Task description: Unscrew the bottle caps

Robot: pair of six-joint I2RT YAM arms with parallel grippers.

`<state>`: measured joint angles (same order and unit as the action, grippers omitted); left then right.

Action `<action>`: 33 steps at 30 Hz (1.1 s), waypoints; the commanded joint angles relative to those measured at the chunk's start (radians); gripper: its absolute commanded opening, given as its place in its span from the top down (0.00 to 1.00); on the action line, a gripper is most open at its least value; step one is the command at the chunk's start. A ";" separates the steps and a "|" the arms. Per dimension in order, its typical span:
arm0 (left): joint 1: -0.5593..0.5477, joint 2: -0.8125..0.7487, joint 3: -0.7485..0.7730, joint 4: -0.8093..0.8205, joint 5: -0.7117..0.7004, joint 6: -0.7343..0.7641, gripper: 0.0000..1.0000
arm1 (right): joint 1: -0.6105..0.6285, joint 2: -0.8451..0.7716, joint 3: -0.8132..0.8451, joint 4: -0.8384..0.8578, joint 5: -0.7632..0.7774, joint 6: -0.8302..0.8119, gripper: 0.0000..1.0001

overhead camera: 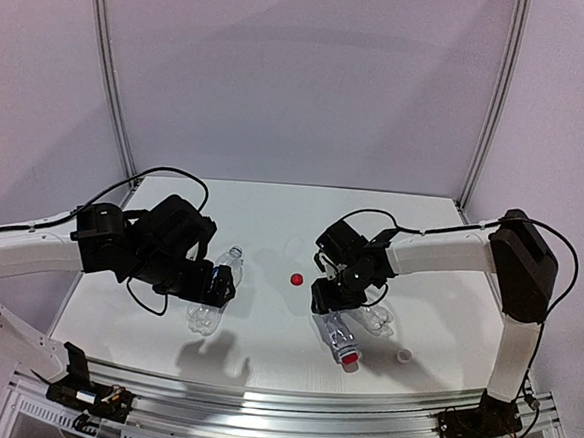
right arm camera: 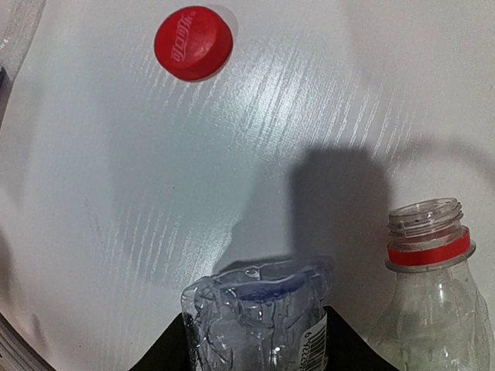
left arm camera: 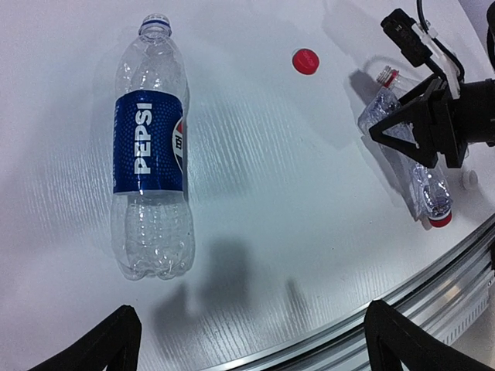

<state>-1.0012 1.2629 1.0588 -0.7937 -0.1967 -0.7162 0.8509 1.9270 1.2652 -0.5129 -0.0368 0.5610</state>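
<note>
Near front edge: right gripper (overhead camera: 332, 304) clamped on crumpled clear plastic bottle (overhead camera: 337, 337).
Left gripper (left arm camera: 251, 309): fingers apart.
Risk: bottle twisting with red screw cap (overhead camera: 349, 362).

The table (left arm camera: 294, 232) is white, finely grained, with a soft sheen. The Pepsi bottle (left arm camera: 151, 232) is clear glossy plastic, its blue label (left arm camera: 147, 143) shiny. The crumpled bottle (right arm camera: 259, 309) is thin, creased clear plastic. The red cap (right arm camera: 192, 42) is smooth plastic. The rail (overhead camera: 289, 404) looks like ribbed metal.
</note>
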 commanded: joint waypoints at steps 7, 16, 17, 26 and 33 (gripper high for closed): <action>-0.005 -0.086 0.030 0.039 -0.025 0.024 0.01 | 0.007 -0.201 0.146 0.045 -0.029 0.133 0.55; 0.090 -0.241 -0.075 0.482 0.378 0.065 0.01 | 0.007 -0.507 -0.063 0.473 0.173 0.549 0.55; 0.110 -0.250 -0.087 0.538 0.435 0.066 0.01 | 0.006 -0.531 -0.082 0.494 0.187 0.596 0.54; 0.139 -0.173 0.051 0.587 0.649 0.169 0.07 | 0.006 -0.624 -0.243 0.627 0.212 1.123 0.54; 0.114 0.016 0.198 0.578 0.743 0.182 0.15 | 0.013 -0.654 -0.225 0.577 0.273 1.163 0.54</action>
<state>-0.8734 1.2049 1.1961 -0.2192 0.4603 -0.5686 0.8536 1.3106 1.0317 0.0563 0.1810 1.6291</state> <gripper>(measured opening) 0.863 0.468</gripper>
